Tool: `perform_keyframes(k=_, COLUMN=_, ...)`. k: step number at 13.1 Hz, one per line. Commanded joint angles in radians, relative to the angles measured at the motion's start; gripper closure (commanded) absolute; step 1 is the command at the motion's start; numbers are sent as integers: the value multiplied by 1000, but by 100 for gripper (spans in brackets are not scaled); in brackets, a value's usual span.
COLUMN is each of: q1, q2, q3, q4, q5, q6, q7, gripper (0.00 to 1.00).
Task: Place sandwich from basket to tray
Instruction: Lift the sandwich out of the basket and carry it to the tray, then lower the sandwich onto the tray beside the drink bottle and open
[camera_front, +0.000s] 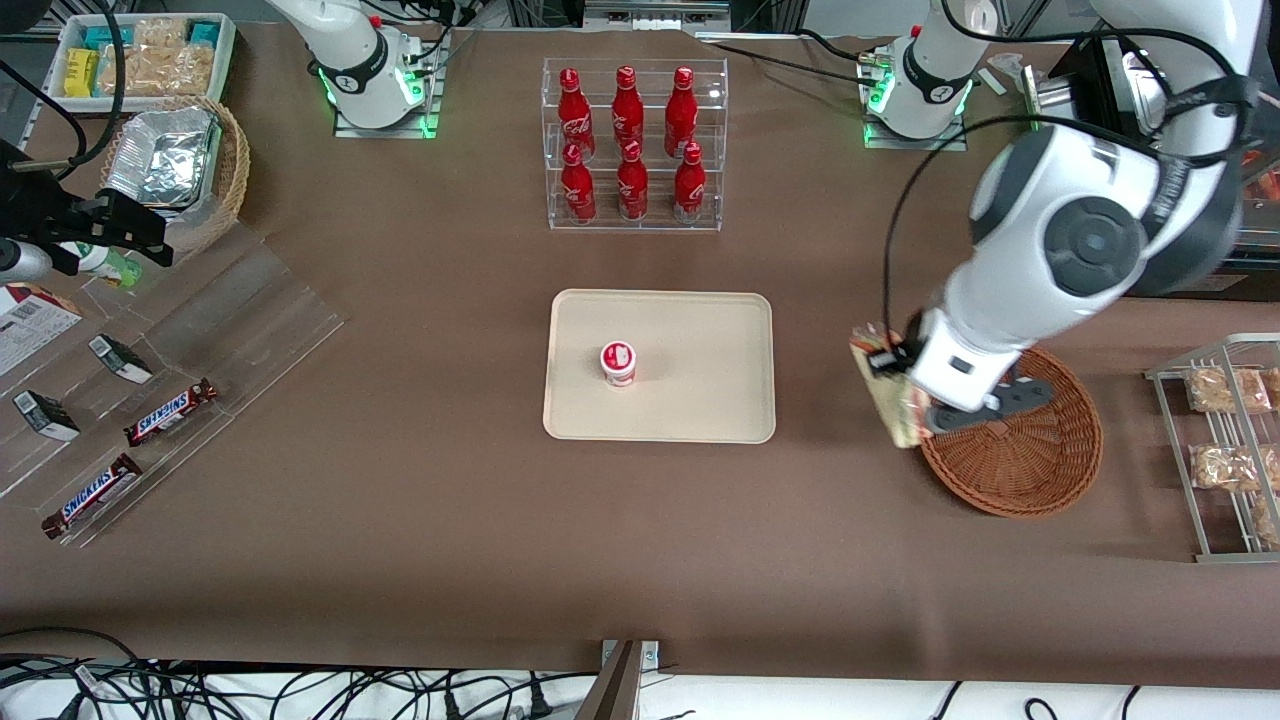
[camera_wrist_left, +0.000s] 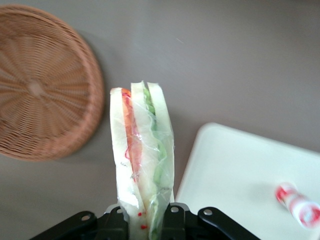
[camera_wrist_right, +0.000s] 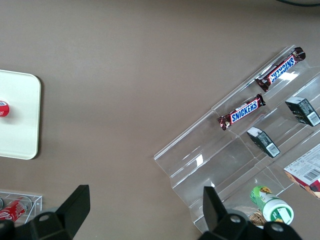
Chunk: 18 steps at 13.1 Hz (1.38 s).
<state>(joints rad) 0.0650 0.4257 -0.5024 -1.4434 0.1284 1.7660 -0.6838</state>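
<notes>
Snickers bars: two, on the clear tiered display at the parked arm's end of the bench.
Tray: cream-beige, mid-bench, carrying a small red-and-white lidded cup.
Cola bottles: six, in a clear rack farther from the front camera than the tray.
Sandwich: wrapped wedge, clamped by the end effector, held above the bench between tray and basket rim.
Basket: reddish-brown wicker, toward the working arm's end, nothing visible inside.
</notes>
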Motion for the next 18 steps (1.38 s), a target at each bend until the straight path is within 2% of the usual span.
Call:
perform_keyframes(k=1, q1=-4, q2=-5, q3=-71, q4=-18, q5=-7, q6=-31, q7=29, gripper=100)
perform_keyframes(k=5, q1=-97, q2=16, q3=-93, q4=-41, q5=45, q6=6, q7=33, gripper=100)
perform_keyframes(k=10, q1=-163, q2=71, q3=-90, q4=-155, q5=49, q6=225, q7=17, gripper=100)
perform_keyframes(k=15, q1=-197, q2=175, q3=-87, q4=-187, q5=140, q6=286, q7=-25, gripper=100)
perform_keyframes(k=18, q1=-218, q2=244, q3=-87, q4=-187, q5=232, q6=313, q7=-103, gripper=100)
